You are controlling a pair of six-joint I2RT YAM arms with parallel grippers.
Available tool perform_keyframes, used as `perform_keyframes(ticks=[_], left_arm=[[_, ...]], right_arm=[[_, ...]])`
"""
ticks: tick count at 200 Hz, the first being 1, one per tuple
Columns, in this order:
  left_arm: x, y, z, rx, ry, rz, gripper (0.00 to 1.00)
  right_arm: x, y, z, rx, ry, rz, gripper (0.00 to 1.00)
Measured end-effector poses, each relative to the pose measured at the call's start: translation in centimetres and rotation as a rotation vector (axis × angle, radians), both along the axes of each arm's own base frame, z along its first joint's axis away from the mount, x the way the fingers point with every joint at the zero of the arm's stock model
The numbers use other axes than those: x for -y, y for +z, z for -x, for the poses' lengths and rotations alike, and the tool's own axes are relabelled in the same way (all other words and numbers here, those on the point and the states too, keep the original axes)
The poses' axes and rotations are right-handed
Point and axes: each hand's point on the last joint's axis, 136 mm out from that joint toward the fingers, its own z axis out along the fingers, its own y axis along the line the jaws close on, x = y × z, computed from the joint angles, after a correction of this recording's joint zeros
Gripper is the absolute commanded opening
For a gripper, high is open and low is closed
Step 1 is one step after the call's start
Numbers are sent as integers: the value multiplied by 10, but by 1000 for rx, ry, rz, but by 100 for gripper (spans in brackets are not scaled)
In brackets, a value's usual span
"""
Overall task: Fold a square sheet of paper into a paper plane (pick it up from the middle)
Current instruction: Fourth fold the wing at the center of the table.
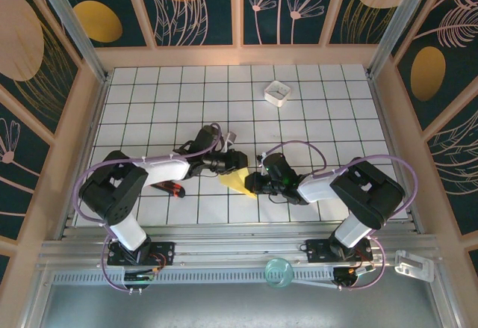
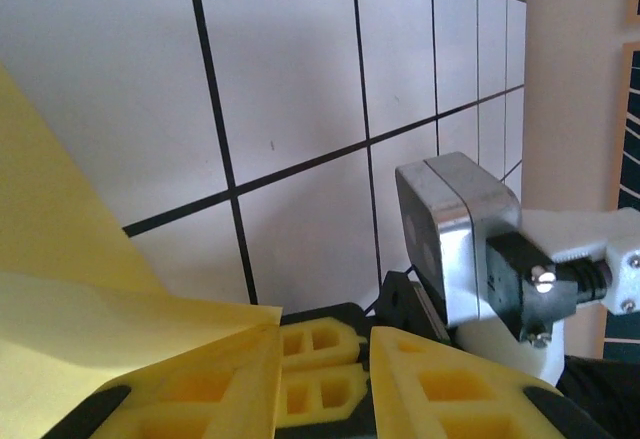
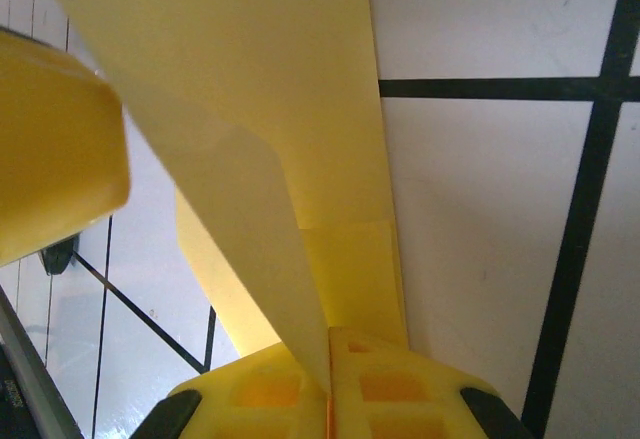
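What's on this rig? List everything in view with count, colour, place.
paper: one, yellow, partly folded, table centre, between the grippers.
box: one, white, far side, right of centre.
small object: one, red and black, beside the left arm.
round object: one, clear greenish, near rail.
bracket: one, white, near rail, right end.
table: one, white, black grid.
left gripper: one, yellow fingers, jaws apart, at the paper.
right gripper: one, yellow fingers, shut on the paper.

Both arms reach inward. Left pincer (image 1: 239,165): jaws apart; right pincer (image 3: 328,347) pinched on paper sheet (image 3: 250,79).
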Motion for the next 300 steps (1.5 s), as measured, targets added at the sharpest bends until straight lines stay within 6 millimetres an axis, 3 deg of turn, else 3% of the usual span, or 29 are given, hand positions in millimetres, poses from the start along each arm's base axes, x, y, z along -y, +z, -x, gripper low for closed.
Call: perform_keyframes(ticks=[67, 114, 189, 300], left_arm=[[2, -22, -8, -25, 25, -29, 30], [0, -24, -13, -12, 45, -45, 30], [-17, -37, -13, -32, 76, -69, 30], [-23, -4, -1, 22, 93, 29, 35]], right_arm=[[0, 0, 0, 0, 0, 0, 10], [1, 1, 1, 5, 0, -5, 12], [4, 2, 4, 4, -16, -30, 12], [7, -1, 8, 30, -50, 12, 4]])
